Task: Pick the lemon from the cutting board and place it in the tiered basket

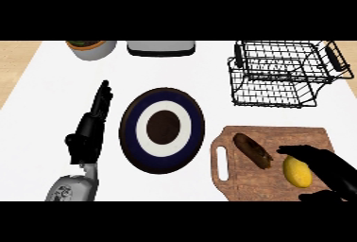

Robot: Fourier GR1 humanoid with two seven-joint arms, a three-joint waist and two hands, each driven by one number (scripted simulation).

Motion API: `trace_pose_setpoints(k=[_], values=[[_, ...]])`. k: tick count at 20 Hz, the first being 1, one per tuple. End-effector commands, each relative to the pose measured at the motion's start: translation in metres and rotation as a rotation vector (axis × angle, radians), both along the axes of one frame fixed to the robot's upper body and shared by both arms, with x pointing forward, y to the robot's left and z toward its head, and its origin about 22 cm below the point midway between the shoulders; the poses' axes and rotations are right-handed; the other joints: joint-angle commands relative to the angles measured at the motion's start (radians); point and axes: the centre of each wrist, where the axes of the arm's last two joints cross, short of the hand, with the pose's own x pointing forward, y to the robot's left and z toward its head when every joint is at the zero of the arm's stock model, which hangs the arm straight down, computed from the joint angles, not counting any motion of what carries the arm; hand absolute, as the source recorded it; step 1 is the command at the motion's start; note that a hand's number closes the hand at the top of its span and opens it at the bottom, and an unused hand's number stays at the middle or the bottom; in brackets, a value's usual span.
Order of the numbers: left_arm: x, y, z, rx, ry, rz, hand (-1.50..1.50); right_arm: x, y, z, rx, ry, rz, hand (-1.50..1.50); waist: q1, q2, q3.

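A yellow lemon (298, 171) lies on the wooden cutting board (307, 137) at the lower right. My right hand (329, 164) is around the lemon's right side, fingers curving over its top and the thumb low beside it, not closed on it. The black wire tiered basket (282, 73) stands at the upper right, behind the board. My left hand (94, 120) rests open at the left, fingers straight and pointing away.
A dark brown oblong food item (252, 150) lies on the board left of the lemon. A dark plate (162, 129) with white and blue rings sits mid-counter. A potted plant and a grey appliance (160, 47) stand at the back edge.
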Motion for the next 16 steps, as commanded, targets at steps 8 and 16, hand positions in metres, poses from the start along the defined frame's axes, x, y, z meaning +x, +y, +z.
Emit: trace_pose_setpoints(k=[8, 16], values=[[0.006, -0.002, 0.002, 0.005, 0.004, 0.0, 0.0, 0.026, 0.077, -0.016, -0.22, -0.178, -0.055, 1.5, 0.01, 0.002, 0.0], [0.01, -0.004, 0.018, -0.005, -0.02, -0.028, 0.0, 0.058, 0.183, -0.003, -0.556, -0.042, -0.336, 1.5, 0.031, 0.004, 0.0]])
